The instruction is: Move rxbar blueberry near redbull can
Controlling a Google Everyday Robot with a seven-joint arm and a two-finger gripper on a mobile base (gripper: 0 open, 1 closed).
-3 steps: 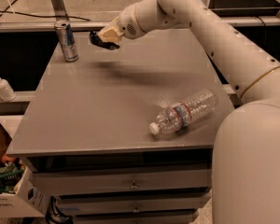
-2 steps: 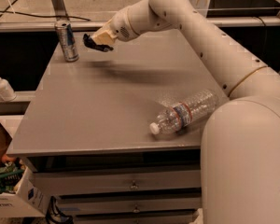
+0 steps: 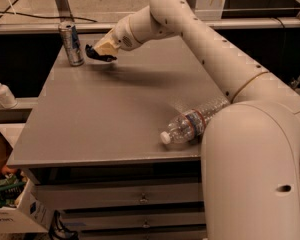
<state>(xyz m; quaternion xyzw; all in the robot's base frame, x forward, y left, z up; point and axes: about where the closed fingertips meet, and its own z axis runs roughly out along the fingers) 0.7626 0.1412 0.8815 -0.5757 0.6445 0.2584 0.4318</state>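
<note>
The redbull can [image 3: 71, 43] stands upright at the far left corner of the grey table [image 3: 110, 114]. My gripper [image 3: 101, 52] is just right of the can, low over the table, shut on the rxbar blueberry [image 3: 99, 55], a small dark bar that sticks out below the pale fingers [image 3: 108, 46]. The bar hangs a short way from the can and does not touch it. The bar is held clear of the tabletop.
A clear plastic water bottle [image 3: 192, 124] lies on its side near the table's front right. A white pump bottle [image 3: 1, 92] stands on a ledge to the left. A cardboard box [image 3: 10, 204] sits on the floor at lower left. Drawers [image 3: 140, 199] are under the table.
My gripper has moved left and slightly down with the bar, closer to the can.
</note>
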